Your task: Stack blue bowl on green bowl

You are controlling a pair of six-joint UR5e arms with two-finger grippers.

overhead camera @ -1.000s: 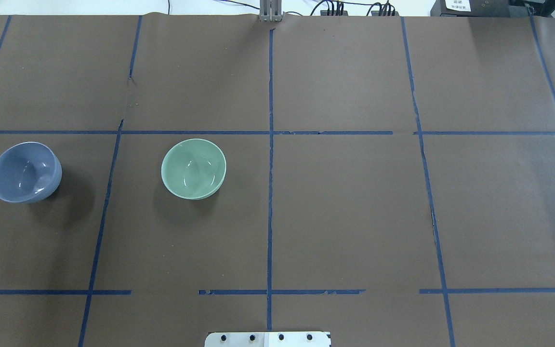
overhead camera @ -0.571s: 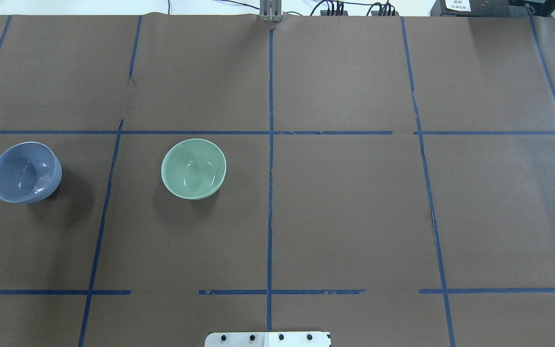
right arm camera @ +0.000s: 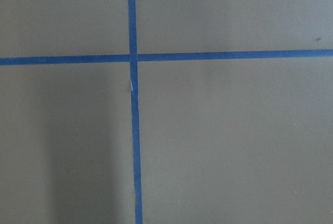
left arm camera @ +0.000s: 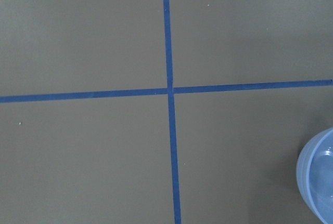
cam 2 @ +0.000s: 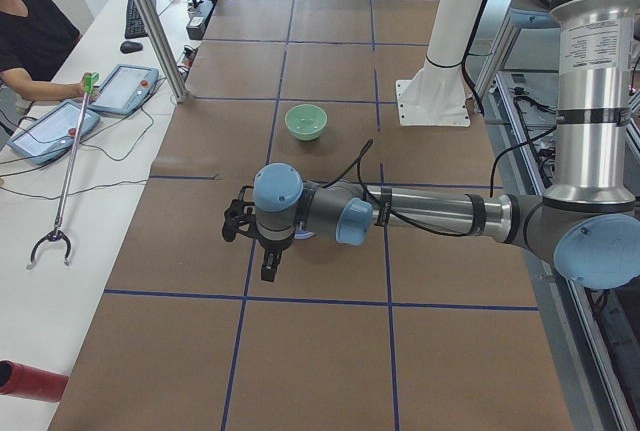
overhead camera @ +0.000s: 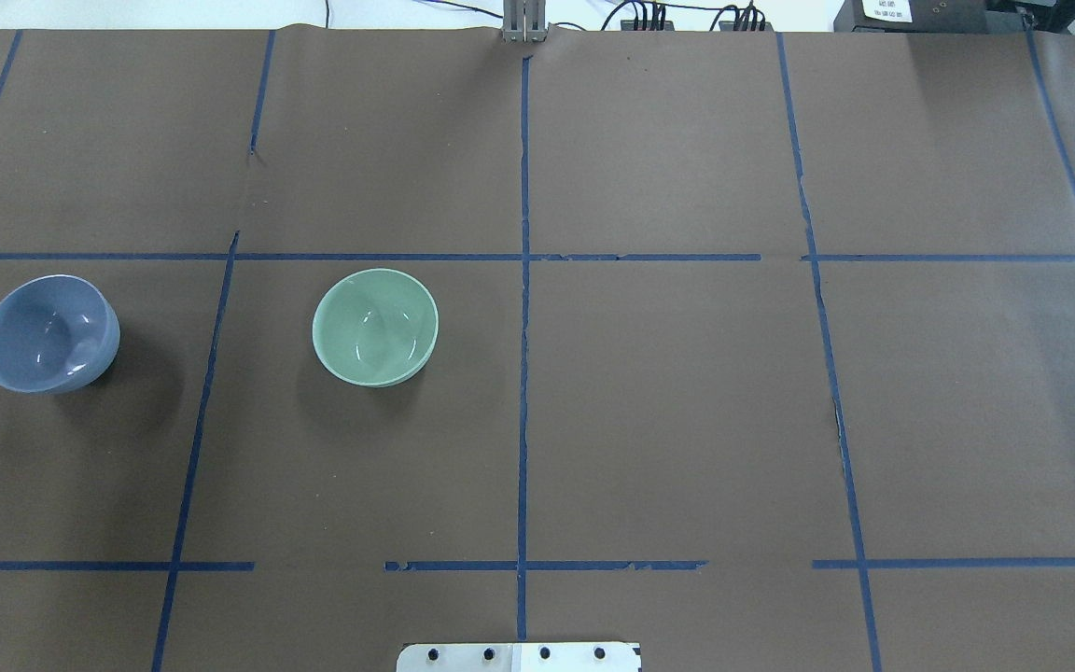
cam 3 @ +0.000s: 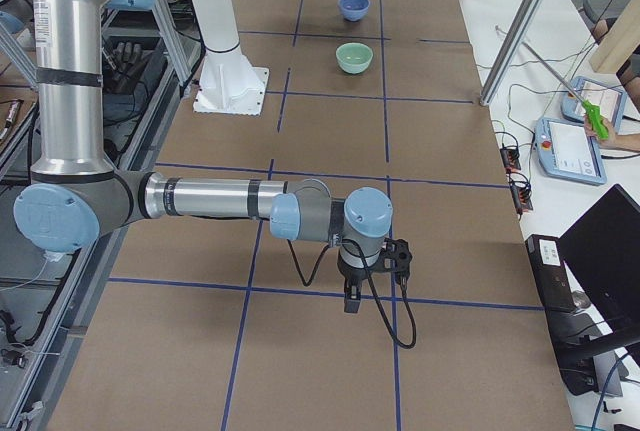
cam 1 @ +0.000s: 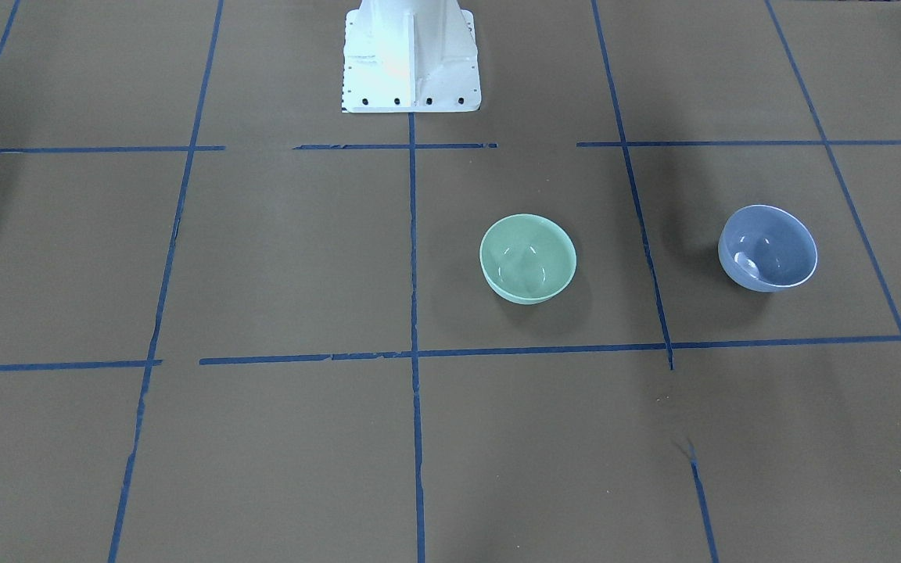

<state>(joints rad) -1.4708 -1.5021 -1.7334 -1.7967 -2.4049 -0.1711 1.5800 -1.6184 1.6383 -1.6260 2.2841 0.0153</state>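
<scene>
From the robot's left end of the tabletop (cam 2: pixel 330 371), first the left arm (cam 2: pixel 430 213), stretched level out from the robot's side, with the left hand (cam 2: pixel 268 269) at its tip pointing straight down, raised clear of the surface. Released or clenched: released, its fingers wide open. Under its camera, a crossing of blue tape (left arm camera: pixel 169 89), and at that view's lower right edge a slice of the blue bowl (left arm camera: pixel 317 177). Mostly hidden behind the arm in the left-end view.

Next along, in the middle row of taped squares, the blue bowl in full: upright, mouth up, resting on the tabletop, touched by nothing. One square further, just short of the centre line, the green bowl (overhead camera: pixel 375 327), upright too, glossy, with small glints inside. Well apart, a line of tape between the two; not yet stacked.

Level with the centre line, at the robot's edge, the white mount (cam 1: pixel 410 62), bolted down.

Farthest, over the right half, the right arm (cam 3: pixel 210 198), likewise level, with the right hand (cam 3: pixel 352 303) pointing down above another tape crossing, well away from both bowls. Released or clenched: again released.
</scene>
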